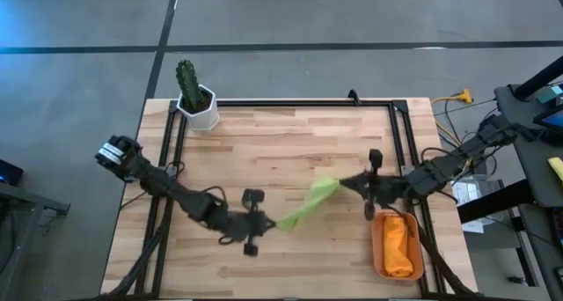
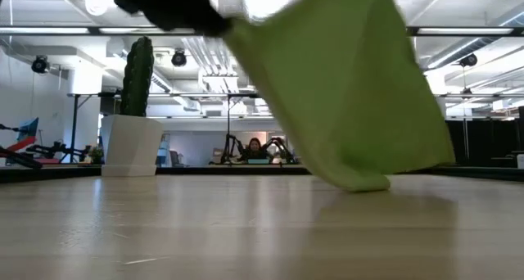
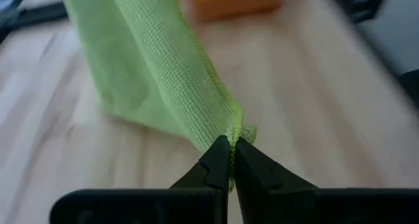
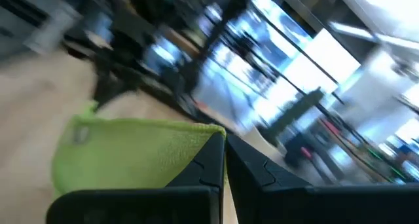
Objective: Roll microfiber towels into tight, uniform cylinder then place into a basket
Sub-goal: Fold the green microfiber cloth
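The left gripper point(image 1: 269, 223) and the right gripper point(image 1: 341, 183) each pinch one end of the lime green towel point(image 1: 308, 204), stretched between them above the table point(image 1: 264, 160) — mid-table, toward its right edge. The orange towel point(image 1: 398, 246) lies in the basket point(image 1: 376, 239) at the near right corner. The step looks like spreading; next, lay the cloth flat for rolling.

The left arm reaches in from the worktop's left edge toward its front middle, its left pincer point(image 3: 232, 152) pinched tight on one end of the lime green microfiber towel point(image 1: 310, 202). The right arm extends from the right edge, right pincer point(image 4: 224, 149) clamped on the towel's other end, raised above the worktop.
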